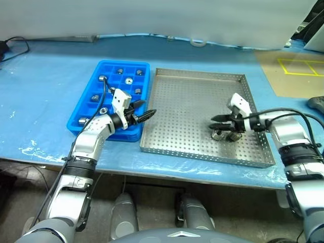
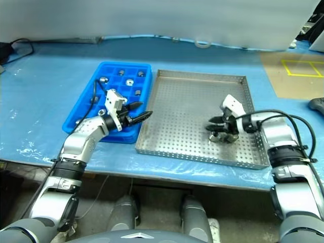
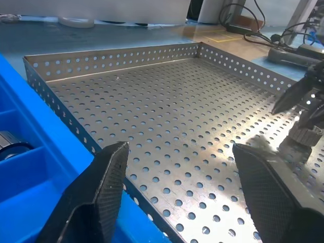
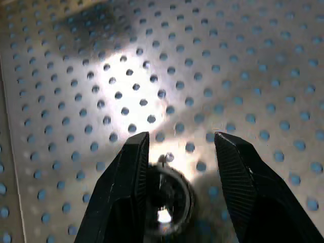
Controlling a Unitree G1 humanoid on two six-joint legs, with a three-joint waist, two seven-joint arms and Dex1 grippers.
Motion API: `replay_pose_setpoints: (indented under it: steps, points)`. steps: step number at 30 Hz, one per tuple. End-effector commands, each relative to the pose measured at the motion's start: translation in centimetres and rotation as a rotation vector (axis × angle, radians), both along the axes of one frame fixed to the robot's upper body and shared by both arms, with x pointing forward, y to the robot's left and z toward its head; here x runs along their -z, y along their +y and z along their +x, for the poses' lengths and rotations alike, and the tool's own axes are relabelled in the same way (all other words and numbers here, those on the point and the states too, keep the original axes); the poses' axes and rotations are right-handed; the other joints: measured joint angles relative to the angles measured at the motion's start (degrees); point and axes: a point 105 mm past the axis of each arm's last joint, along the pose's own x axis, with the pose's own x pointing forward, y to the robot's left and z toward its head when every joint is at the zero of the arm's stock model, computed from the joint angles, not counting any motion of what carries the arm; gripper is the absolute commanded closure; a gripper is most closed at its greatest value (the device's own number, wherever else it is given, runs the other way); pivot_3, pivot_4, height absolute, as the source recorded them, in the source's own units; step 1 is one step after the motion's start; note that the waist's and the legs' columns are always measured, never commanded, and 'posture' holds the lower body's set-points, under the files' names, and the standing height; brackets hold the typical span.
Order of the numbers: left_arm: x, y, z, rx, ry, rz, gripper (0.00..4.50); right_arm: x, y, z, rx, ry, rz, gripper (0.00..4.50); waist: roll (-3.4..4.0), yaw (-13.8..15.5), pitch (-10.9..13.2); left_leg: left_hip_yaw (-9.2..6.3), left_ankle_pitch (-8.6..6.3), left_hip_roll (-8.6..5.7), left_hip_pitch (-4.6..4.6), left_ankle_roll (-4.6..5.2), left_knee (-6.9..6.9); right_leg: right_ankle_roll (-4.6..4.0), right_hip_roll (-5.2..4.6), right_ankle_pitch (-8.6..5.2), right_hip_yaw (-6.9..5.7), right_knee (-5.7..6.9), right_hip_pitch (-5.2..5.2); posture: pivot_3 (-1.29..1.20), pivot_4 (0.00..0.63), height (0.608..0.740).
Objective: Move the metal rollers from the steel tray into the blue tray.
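Between right gripper (image 4: 181, 152) fingers: metal roller (image 4: 166, 201), held over steel tray (image 1: 197, 96); left gripper (image 1: 143, 115) wide.

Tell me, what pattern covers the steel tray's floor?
The steel tray has rows of small round holes, clearest in the left wrist view.

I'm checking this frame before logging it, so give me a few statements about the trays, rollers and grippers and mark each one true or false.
1. The steel tray sits to the right of the blue tray. True.
2. The blue tray has no metal rollers in it. False: several metal rollers already lie in its compartments.
3. The right gripper is over the steel tray, with a roller between its fingers. True.
4. The left gripper is clamped on a roller. False: its fingers stand apart with nothing between them.
5. The remaining rollers in the steel tray are at its far left corner. False: they sit near its front right.
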Motion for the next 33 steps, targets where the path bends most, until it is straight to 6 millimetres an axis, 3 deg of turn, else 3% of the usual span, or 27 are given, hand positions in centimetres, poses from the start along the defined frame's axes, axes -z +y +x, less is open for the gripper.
replay_pose_setpoints:
  steps: [1, 7, 11, 18, 22, 27, 29, 33]
  points:
    - [-1.8, -1.3, -0.2, 0.059, -0.055, -0.047, 0.93, -0.3, -0.2, -0.8, -0.012, -0.008, -0.028, 2.43, 0.0, -0.47, 0.0, 0.0, 0.0, 0.01, -0.01, 0.0, 0.0, 0.0, 0.0, 0.0, 0.0, 0.0, 0.0, -0.35, 0.15, 0.74]
    - [-1.9, -1.4, 0.1, 0.061, -0.063, -0.042, 0.93, 2.3, -0.3, -1.7, -0.004, 0.068, -0.097, 2.43, -0.03, -1.7, -0.04, 0.0, 0.0, 0.01, 0.06, 0.0, 0.01, 0.01, 0.02, 0.0, 0.01, 0.0, 0.04, -0.36, 0.15, 0.74]
    - [-1.7, -0.4, 0.1, 0.022, -0.065, -0.034, 0.93, 2.7, 0.0, -1.8, -0.031, 0.089, -0.095, 3.0, -0.24, -2.04, -0.19, -0.02, -0.01, 0.01, 0.06, 0.02, 0.01, 0.03, 0.02, -0.01, -0.02, -0.06, 0.11, -0.32, 0.15, 0.74]
    - [-3.1, 2.4, 0.2, -0.104, -0.108, -0.084, 0.93, -5.3, 7.1, 1.5, -0.146, -0.107, 0.318, 3.01, -0.2, -2.53, -0.16, -0.02, -0.04, 0.02, -0.01, 0.06, 0.01, 0.03, 0.02, 0.02, -0.03, -0.05, -0.02, -0.24, 0.15, 0.74]
    - [-3.6, 3.8, 0.2, -0.168, -0.124, -0.091, 0.93, -5.9, 8.0, 2.6, -0.161, -0.134, 0.325, 3.01, -0.19, -1.09, -0.17, -0.03, 0.0, 0.05, -0.08, 0.01, -0.02, 0.02, 0.02, 0.01, -0.07, 0.08, -0.12, -0.19, 0.15, 0.74]
    - [-2.7, 4.6, -0.7, -0.192, -0.111, -0.061, 0.93, -9.0, 10.8, 4.4, -0.185, -0.212, 0.46, 3.01, -0.18, -0.38, -0.16, 0.0, -0.02, 0.02, -0.1, 0.02, -0.06, 0.02, 0.0, 0.01, -0.06, -0.03, -0.12, -0.15, 0.15, 0.74]
    - [-2.6, 4.5, -0.9, -0.193, -0.111, -0.062, 0.93, -7.9, 11.0, 4.2, -0.211, -0.18, 0.408, 3.01, -0.18, 0.53, -0.16, -0.01, 0.0, 0.04, -0.15, 0.0, -0.08, 0.01, 0.0, 0.01, -0.09, 0.01, -0.17, -0.14, 0.15, 0.74]
    - [-2.3, 4.4, -1.0, -0.203, -0.108, -0.055, 0.93, -3.6, 10.3, 2.7, -0.285, -0.059, 0.225, 3.01, -0.19, 1.83, -0.16, -0.01, 0.0, 0.03, -0.12, 0.0, -0.09, 0.01, -0.02, 0.01, -0.12, -0.02, -0.07, -0.14, 0.15, 0.74]
